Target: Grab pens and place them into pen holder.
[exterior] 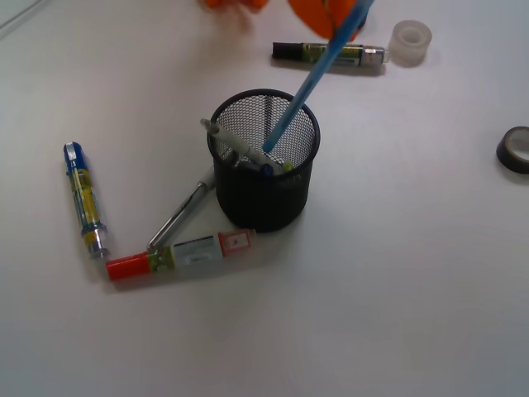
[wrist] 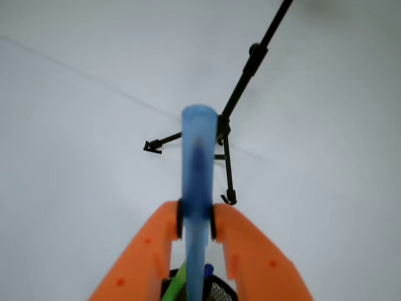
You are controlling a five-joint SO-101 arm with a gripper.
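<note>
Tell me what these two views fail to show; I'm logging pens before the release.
- Front: the gripper is cut off by the top edge and blurred.
- Front: the pen holder mesh hides the lower ends of the pens inside.
- Front: the silver pen runs behind the holder, its far end hidden.
- Wrist: the light blue pen is blurred; the fingers block most of the holder.
</note>
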